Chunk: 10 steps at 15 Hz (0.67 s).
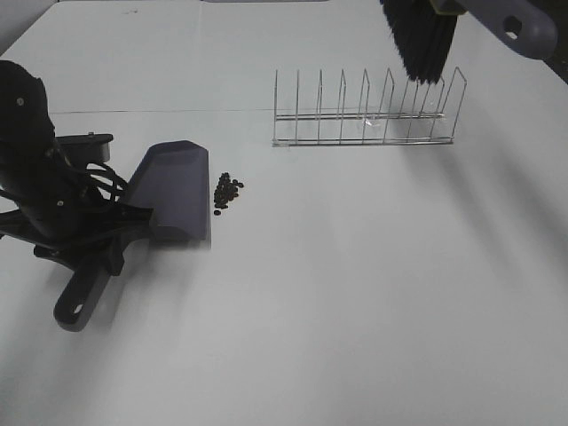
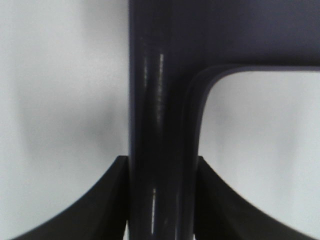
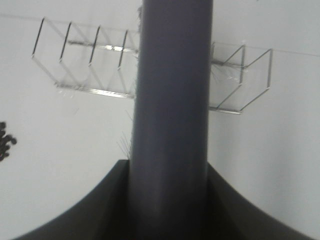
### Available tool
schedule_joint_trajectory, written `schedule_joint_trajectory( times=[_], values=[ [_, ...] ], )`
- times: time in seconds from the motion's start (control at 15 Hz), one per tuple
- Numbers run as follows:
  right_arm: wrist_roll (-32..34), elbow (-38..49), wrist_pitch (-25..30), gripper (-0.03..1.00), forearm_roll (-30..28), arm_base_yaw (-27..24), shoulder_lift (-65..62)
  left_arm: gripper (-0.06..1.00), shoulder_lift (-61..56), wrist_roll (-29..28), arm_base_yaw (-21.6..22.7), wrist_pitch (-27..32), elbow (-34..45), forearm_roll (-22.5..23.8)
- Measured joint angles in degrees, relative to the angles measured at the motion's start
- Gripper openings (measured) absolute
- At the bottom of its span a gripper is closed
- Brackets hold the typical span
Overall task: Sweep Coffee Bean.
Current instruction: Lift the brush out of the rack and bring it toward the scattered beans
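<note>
Left fingers (image 2: pixel 100 215) clamped narrow on dustpan (image 1: pixel 173 186) handle. Dustpan flat on worktop (image 1: pixel 355 311), lip pointing away from handle. Coffee bean (image 1: pixel 226 191) cluster just beside dustpan lip, loose on worktop, none seen inside. Wire rack (image 1: pixel 364 115) well apart from dustpan, beyond beans. Brush (image 1: pixel 426 40) far from dustpan, over rack's far end; right fingers (image 3: pixel 105 215) closed round its handle.

Judgement: approach stage. Clear rack wires, land bristles on bean side away from dustpan, use short low strokes toward lip. Keep lip pressed down so beans don't slip under.

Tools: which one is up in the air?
The brush, hanging over the wire rack; the dustpan lies flat on the table beside the beans.
</note>
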Motion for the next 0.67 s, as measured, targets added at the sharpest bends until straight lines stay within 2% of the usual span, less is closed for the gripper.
schedule_joint_trajectory(
  times=[0.27,0.47,0.67],
  values=[
    [4.5,14.1,-1.3,0.31,-3.6,7.0,-0.7,0.35,1.0,-0.1,0.0,-4.2,2.7,-1.5],
    [8.1,22.4,-8.7,0.31,-4.7,7.1,-0.7,0.35,3.4,0.7,0.0,-6.0,2.7,-3.3],
    [9.4,24.9,-13.2,0.31,-5.0,7.1,1.1,0.35,4.7,2.2,-0.6,-6.4,1.9,-4.8]
  ],
)
